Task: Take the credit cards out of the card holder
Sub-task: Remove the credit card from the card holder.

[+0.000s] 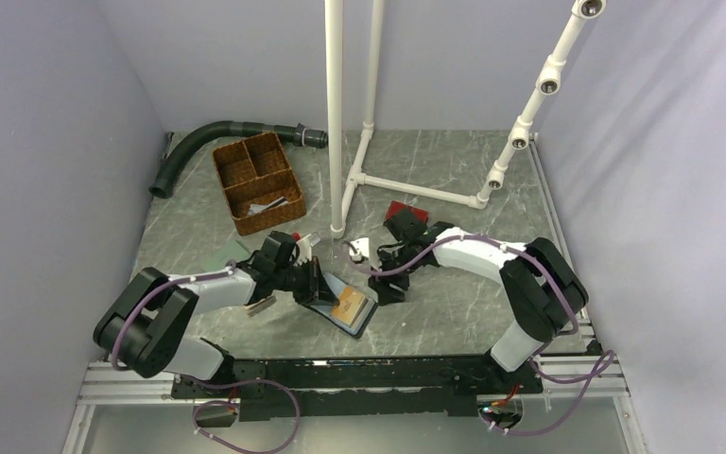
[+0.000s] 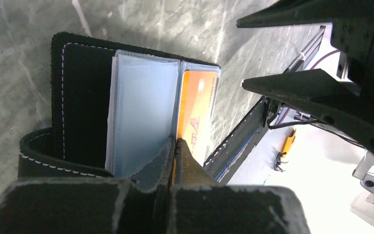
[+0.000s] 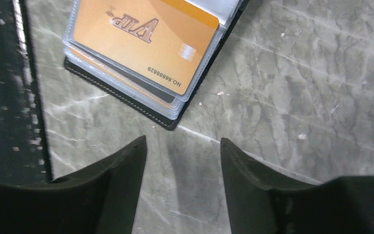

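The card holder [image 2: 83, 97] is lying open on the desk [image 1: 454, 312], near the middle and toward the near edge, between the two arms. Its black cover is facing down and its clear sleeves are facing up. An orange card [image 3: 141, 44] marked VIP is sitting inside the top sleeve on the right half, and the left half is showing a pale blue panel.

The left arm's fingers [image 2: 187, 163] are pressing together at the holder's edge, right on the seam between the blue panel and the orange card. I cannot tell whether they are pinching a sleeve. The right arm's fingers [image 3: 117, 175] are standing apart with nothing between them, hovering over bare desk just beside the holder's corner.

A woven basket [image 1: 257, 182] and a dark hose [image 1: 198, 142] are lying at the far left. A red wallet [image 1: 404, 210] is lying beyond the right arm.
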### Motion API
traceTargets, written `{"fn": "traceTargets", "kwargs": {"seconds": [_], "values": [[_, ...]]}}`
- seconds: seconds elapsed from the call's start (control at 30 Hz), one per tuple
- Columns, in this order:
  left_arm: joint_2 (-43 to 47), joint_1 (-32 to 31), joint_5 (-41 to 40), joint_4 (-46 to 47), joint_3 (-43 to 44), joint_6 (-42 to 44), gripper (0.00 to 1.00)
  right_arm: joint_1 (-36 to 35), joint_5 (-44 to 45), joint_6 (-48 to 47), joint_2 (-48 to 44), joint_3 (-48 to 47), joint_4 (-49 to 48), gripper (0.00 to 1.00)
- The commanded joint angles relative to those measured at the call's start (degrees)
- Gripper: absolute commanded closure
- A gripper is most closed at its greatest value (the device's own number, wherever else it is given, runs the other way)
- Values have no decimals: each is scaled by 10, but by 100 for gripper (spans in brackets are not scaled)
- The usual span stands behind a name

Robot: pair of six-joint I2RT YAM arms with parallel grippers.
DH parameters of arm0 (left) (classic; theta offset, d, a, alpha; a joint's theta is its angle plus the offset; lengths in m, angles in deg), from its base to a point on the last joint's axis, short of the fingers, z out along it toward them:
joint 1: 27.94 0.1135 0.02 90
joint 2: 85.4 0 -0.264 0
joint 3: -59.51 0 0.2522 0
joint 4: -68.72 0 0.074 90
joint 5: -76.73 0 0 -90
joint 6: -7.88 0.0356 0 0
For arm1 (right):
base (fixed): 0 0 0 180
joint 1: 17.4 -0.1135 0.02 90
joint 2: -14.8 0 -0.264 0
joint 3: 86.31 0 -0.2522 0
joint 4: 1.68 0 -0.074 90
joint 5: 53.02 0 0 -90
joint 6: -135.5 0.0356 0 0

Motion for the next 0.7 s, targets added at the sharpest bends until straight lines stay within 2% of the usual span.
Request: {"fn": "traceTargets", "kwargs": {"seconds": [0.0,0.13,0.27,0.67], "values": [[51,-12,-34,17,-1,19,100,55,-158,60,13,-28,31,35],[92,-38,-62,38,-12,66,100,88,-240,89,56,-64,57,28],[134,-57,-92,46,-17,105,100,93,-277,96,104,-97,79,26],[165,-89,-112,28,-14,163,100,87,-273,90,168,-127,77,25]]}}
